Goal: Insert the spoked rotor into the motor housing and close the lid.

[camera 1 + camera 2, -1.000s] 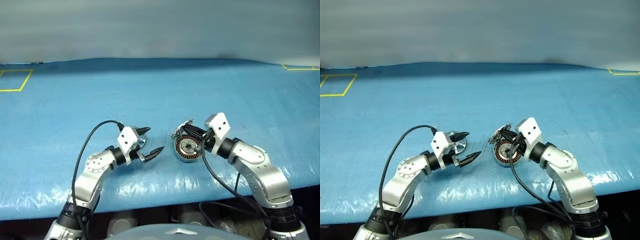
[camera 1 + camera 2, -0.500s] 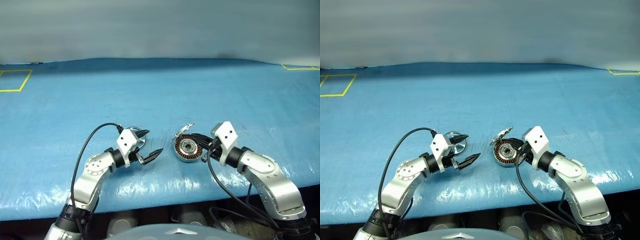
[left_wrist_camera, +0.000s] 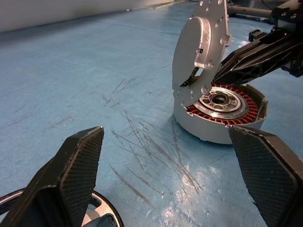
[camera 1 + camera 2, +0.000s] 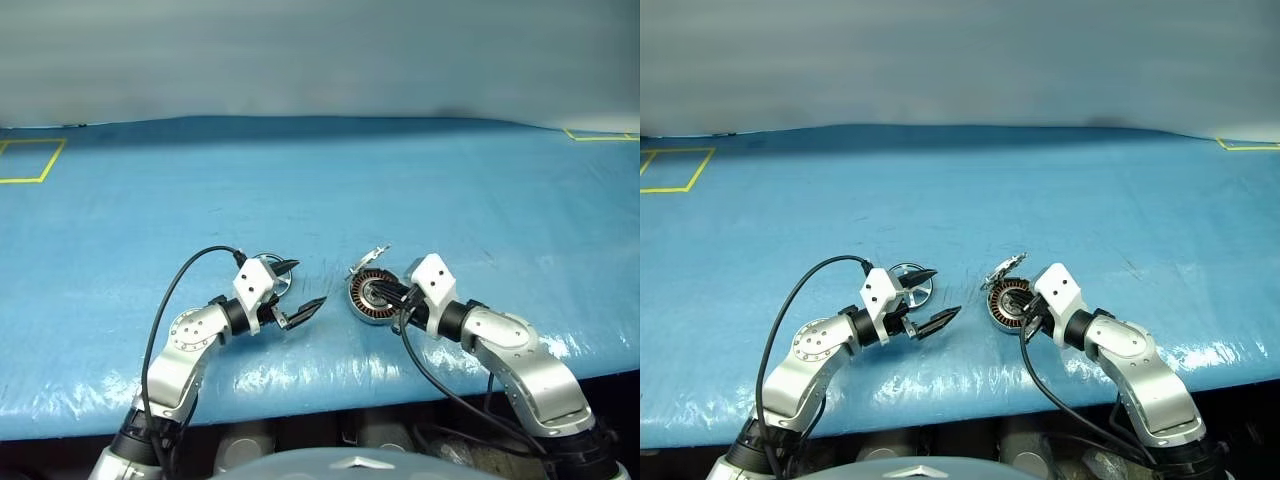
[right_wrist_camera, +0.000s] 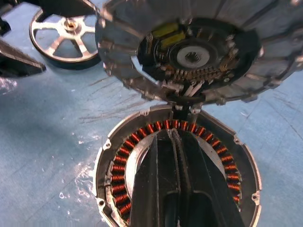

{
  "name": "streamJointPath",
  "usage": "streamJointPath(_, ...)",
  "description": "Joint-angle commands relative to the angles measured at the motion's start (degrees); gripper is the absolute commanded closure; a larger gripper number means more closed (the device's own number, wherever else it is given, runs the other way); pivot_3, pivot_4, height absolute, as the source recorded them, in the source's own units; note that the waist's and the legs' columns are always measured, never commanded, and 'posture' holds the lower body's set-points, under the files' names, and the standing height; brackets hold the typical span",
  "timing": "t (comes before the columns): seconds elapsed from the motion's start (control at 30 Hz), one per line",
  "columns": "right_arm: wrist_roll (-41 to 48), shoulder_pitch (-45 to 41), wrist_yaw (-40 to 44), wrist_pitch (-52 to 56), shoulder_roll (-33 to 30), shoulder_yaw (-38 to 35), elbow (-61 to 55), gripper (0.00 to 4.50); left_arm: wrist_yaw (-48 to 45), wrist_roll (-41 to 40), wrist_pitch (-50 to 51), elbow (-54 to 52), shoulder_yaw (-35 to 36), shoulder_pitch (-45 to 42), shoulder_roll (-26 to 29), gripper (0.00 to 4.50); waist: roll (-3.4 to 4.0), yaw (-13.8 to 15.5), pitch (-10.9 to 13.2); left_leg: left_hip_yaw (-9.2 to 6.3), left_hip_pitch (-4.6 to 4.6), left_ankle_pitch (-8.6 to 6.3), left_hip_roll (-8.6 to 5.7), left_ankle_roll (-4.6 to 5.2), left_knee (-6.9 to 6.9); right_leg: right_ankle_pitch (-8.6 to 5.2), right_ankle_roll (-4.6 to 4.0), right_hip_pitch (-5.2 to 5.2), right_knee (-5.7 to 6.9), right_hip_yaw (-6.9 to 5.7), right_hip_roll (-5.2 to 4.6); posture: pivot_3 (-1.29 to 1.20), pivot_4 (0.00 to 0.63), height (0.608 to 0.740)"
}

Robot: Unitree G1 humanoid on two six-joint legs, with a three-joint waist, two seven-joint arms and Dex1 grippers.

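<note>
The spoked rotor (image 5: 65, 34) lies flat on the blue bench (image 4: 320, 180), just behind the left end effector (image 4: 300, 286) and well to the left of the motor housing (image 3: 222, 113). It is not in the housing. The housing sits on the bench between the two arms with its copper windings and pale centre facing up. Its lid (image 3: 201, 49) stands raised on the hinge at the far rim, dark patterned face turned toward the right arm and plain face toward the left. The right end effector (image 4: 393, 298) reaches over the housing from the near right, its two black fingers (image 5: 173, 189) pressed together with nothing between them, tips over the centre near the hinge. The left end effector is spread wide and empty, pointing toward the housing but apart from it. Fine scratches mark the bench between them.
</note>
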Motion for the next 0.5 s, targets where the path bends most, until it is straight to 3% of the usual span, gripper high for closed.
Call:
streamJointPath(0.03, -4.3, 0.5, -1.1, -0.7, -1.3, 2.4, 3.8, 4.45, 0.1, 0.0, -1.2, -2.4, -0.1, -0.3, -0.1, 0.0, -0.04, -0.1, 0.0, 0.01, 0.05, 0.0, 0.0, 0.0, 0.0, 0.0, 0.0, 0.03, 0.0, 0.01, 0.0, 0.0, 0.15, 0.74)
streamJointPath(0.23, -1.5, 1.3, 1.0, 0.1, -1.3, 0.7, 2.5, 4.45, 0.3, 0.1, -1.0, -2.8, 0.1, 0.1, 0.2, 0.0, -0.16, 0.0, -0.1, -0.01, 0.15, 0.0, 0.05, 0.0, 0.05, 0.0, 0.0, 0.12, 0.02, -0.02, 0.0, 0.0, 0.15, 0.74)
streamJointPath(0.4, 10.0, -0.9, 2.1, 0.0, 5.2, -5.5, -2.0, 4.45, 0.2, -0.2, -0.9, -2.9, 0.1, -0.1, 0.2, 0.0, -0.12, 0.0, -0.1, -0.02, 0.03, 0.0, 0.04, 0.0, 0.01, 0.0, 0.0, 0.02, 0.0, -0.02, 0.01, 0.0, 0.15, 0.74)
streamJointPath(0.5, 12.1, -2.0, 1.9, -0.2, 6.1, -7.1, -3.4, 4.45, 0.0, -0.3, -0.9, -2.7, 0.0, -0.3, 0.1, 0.0, -0.05, -0.1, 0.0, 0.0, 0.02, 0.0, 0.04, 0.0, -0.02, 0.0, 0.0, -0.01, 0.01, 0.01, 0.03, 0.0, 0.15, 0.74)
